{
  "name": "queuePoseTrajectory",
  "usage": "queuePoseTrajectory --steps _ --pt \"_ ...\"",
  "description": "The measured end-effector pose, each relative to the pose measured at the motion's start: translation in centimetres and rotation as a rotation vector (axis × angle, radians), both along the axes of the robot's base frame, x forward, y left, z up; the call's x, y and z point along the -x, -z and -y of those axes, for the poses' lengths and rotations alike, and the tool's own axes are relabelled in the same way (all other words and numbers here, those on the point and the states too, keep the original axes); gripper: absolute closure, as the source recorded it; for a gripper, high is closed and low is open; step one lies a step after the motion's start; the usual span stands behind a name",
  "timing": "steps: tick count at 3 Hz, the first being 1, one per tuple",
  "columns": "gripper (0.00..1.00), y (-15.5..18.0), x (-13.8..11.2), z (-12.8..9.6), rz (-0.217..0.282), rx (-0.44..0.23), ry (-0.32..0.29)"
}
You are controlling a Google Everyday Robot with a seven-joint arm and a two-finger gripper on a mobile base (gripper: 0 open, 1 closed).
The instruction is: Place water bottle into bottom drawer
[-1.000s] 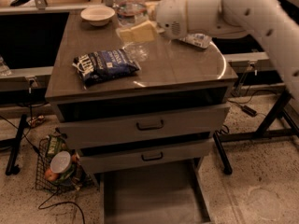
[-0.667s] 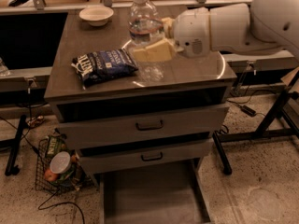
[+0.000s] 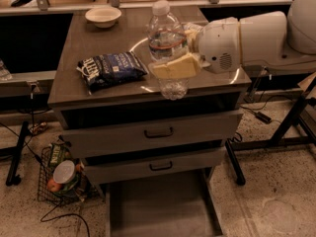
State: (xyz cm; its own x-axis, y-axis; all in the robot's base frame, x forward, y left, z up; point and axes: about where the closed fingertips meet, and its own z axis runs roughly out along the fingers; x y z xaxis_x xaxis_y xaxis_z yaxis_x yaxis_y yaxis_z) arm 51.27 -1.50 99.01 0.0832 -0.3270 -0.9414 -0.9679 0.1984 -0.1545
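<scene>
The water bottle (image 3: 167, 47) is clear with a white cap and a narrow reddish band. It is upright, held in the air over the front edge of the cabinet top. My gripper (image 3: 178, 53) is shut on the water bottle's middle, with one yellowish finger (image 3: 174, 67) across its front. The white arm reaches in from the right. The bottom drawer (image 3: 160, 209) is pulled out low at the front, a grey tray with a flat floor, and nothing shows in it.
A dark blue snack bag (image 3: 111, 69) lies on the cabinet top (image 3: 94, 90). A white bowl (image 3: 102, 16) sits at the back left. Two upper drawers with black handles (image 3: 158, 132) are shut. A wire basket (image 3: 61, 177) with items stands on the floor at left.
The gripper has carried the bottle forward and to the right, from the back of the cabinet top to over its front edge, still upright.
</scene>
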Motion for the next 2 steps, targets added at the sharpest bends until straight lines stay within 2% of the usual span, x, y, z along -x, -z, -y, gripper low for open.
queuePoseTrajectory --steps 1,2 --pt "1.00 2.8 1.8 0.4 -0.035 -0.024 -0.014" --pt "1.00 7.2 4.7 1.8 -0.080 -0.038 -0.035"
